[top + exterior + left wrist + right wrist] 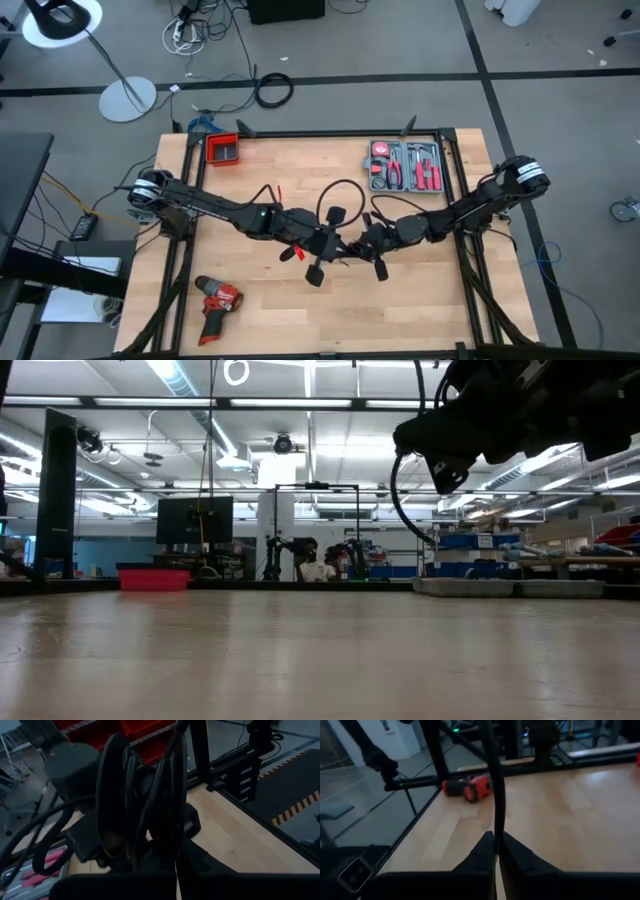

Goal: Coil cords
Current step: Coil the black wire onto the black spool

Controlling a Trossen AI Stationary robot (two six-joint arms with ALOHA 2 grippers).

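Above the table centre you see both grippers meeting. Your left gripper (318, 243) has its jaws closed on the cord (340, 190), several loops bunched between its fingers (150, 870). Your right gripper (372, 240), at 3 o'clock from it, pinches one strand. The loop rises toward 12 o'clock.

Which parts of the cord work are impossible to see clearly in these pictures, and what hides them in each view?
- High view: how many loops the cord makes; both arms meet over it.
- Low view: the cord's upper part; the dark arm covers it, and the top edge cuts it off.
- Left wrist view: the left tool tips; the coil fills the picture.
- Right wrist view: the cord's upper end; the top edge cuts it off.
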